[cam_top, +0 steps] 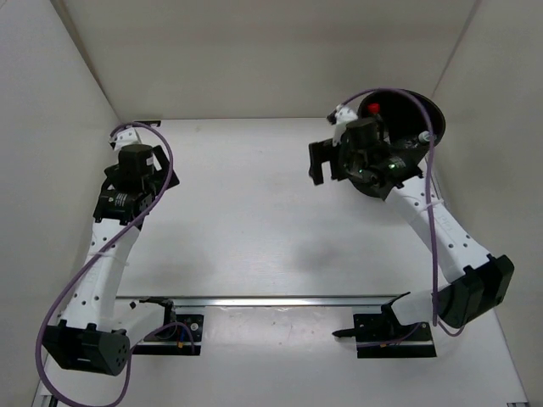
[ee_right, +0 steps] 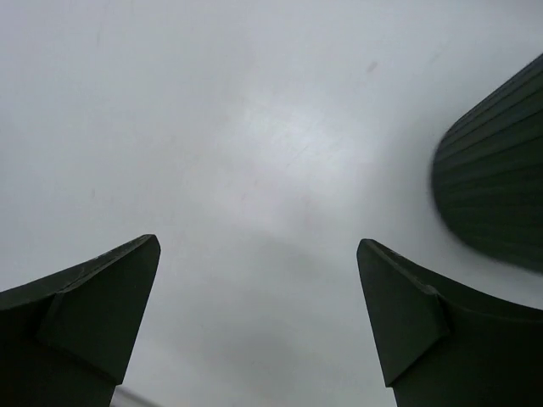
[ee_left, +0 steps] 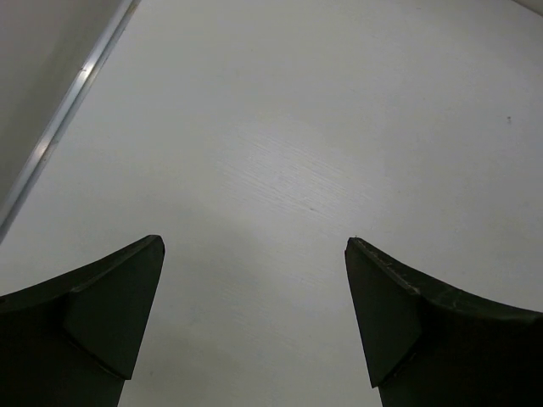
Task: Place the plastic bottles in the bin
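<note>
The black bin [cam_top: 434, 114] stands at the far right of the table, partly covered by my right arm. A small red piece [cam_top: 373, 108], probably part of a bottle, shows inside it. Another bottle, with a whitish cap, is in view inside the bin, and none lies on the table. My right gripper [cam_top: 329, 159] is open and empty, just left of the bin. In the right wrist view it [ee_right: 259, 254] hangs over bare table, with the bin's ribbed wall [ee_right: 496, 191] at the right edge. My left gripper [cam_top: 142, 163] is open and empty over the far left of the table, as the left wrist view [ee_left: 254, 246] also shows.
White walls enclose the table at the left, back and right. A metal rail [cam_top: 280, 300] runs across the near edge between the arm bases. A strip along the left wall's foot [ee_left: 64, 127] shows in the left wrist view. Purple cables loop off both arms.
</note>
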Motion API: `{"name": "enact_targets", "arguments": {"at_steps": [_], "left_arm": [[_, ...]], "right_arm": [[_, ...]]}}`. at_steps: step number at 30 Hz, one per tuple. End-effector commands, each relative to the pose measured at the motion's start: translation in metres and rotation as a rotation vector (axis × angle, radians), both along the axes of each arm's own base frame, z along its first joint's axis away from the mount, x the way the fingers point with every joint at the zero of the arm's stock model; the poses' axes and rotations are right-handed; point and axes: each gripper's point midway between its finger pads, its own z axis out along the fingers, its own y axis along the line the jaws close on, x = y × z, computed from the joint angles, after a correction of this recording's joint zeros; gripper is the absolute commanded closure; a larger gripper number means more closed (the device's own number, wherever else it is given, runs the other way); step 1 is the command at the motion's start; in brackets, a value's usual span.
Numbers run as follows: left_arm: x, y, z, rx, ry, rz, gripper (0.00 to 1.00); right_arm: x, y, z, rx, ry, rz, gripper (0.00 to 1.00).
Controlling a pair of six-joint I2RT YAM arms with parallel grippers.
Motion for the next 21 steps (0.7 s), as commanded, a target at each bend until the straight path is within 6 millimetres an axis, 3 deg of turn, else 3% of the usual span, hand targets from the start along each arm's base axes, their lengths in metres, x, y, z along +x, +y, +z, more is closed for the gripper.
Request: {"name": "enact_targets", "arguments": {"at_steps": [1, 6, 9, 14, 21], "left_arm": [[-0.022, 0.020, -0.005, 0.093, 0.059, 0.053, 0.02], [-0.020, 0.005, 0.044, 0.035, -0.080, -0.001, 0.02], [-0.023, 0.003, 0.059, 0.028, -0.111, -0.005, 0.01], [-0.030, 0.011, 0.051, 0.053, -0.075, 0.023, 0.02], [-0.038, 0.012, 0.041, 0.043, -0.064, 0.032, 0.01]], "right_arm": [[-0.039, 0.031, -0.059, 0.046, 0.218, 0.131, 0.01], [-0.063, 0.040, -0.090, 0.048, 0.296, 0.147, 0.01], [-0.068, 0.035, -0.101, 0.091, 0.340, 0.122, 0.01], [-0.068, 0.028, -0.107, 0.070, 0.365, 0.083, 0.01], [-0.065, 0.015, -0.093, 0.170, 0.306, 0.036, 0.01]]}}
